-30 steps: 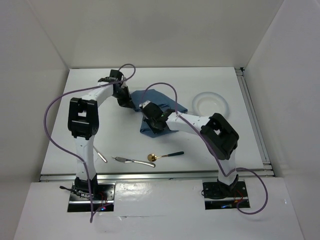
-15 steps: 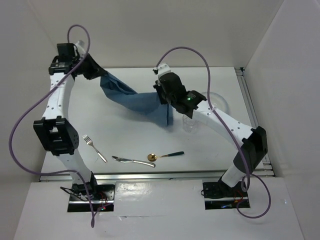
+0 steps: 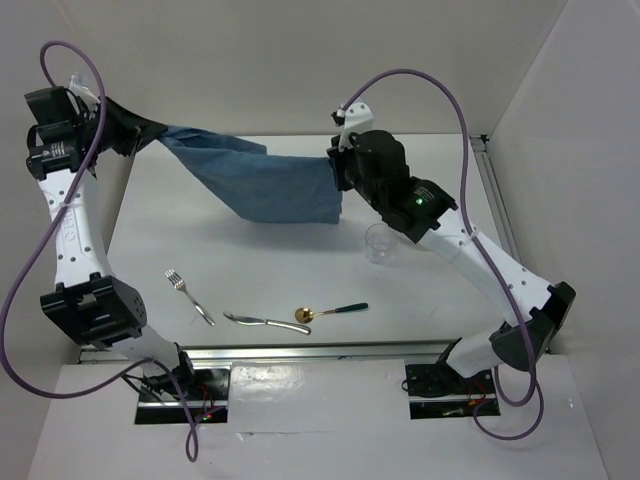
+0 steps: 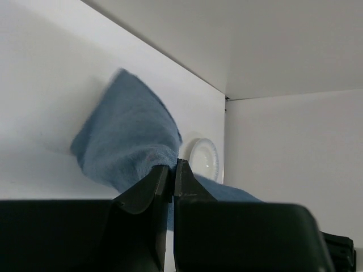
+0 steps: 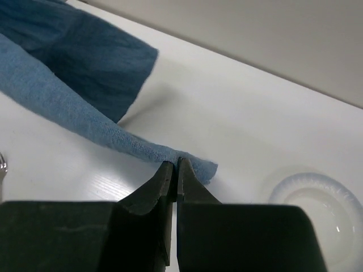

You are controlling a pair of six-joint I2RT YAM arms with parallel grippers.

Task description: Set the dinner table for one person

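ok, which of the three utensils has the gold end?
The spoon, rightmost of the three: gold bowl, dark green handle. The fork and knife to its left are plain silver.

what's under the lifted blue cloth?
Only bare white tabletop shows under the blue cloth placemat, held up by left claw and right claw. From above, the cloth hides the patch directly beneath.
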